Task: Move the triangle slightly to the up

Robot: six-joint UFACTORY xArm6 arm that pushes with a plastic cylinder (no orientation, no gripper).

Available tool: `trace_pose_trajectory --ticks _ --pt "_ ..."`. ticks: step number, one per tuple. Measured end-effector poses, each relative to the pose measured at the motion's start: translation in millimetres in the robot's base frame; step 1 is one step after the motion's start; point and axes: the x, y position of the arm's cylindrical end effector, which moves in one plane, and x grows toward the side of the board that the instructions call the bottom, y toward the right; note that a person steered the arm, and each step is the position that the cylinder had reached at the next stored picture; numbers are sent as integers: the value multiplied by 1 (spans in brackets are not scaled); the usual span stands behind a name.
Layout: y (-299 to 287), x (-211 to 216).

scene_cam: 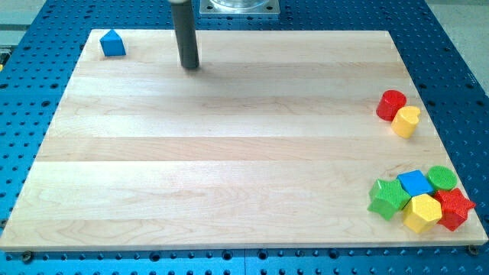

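Note:
A blue triangle-topped block [112,43] sits near the top left corner of the wooden board [229,145]. My tip [190,67] is on the board near the view's top, to the right of the blue triangle and slightly lower, well apart from it. No block touches the tip.
A red block [391,104] and a yellow block [406,121] touch at the right edge. At the bottom right lies a cluster: a green star [388,198], a blue cube [416,183], a green round block [442,178], a yellow hexagon [422,212], a red star [454,208].

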Motion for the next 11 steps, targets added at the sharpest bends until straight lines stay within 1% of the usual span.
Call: trace_pose_trajectory --ticks 1,3,5,6,7,8,9,10,11 --pt "-37 -62" --pt "-54 -63" --pt "-139 -57" --pt "-139 -57" --pt "-156 -50" --pt "-188 -10" --pt "-185 20" --pt "-163 24" --pt "-143 -8"
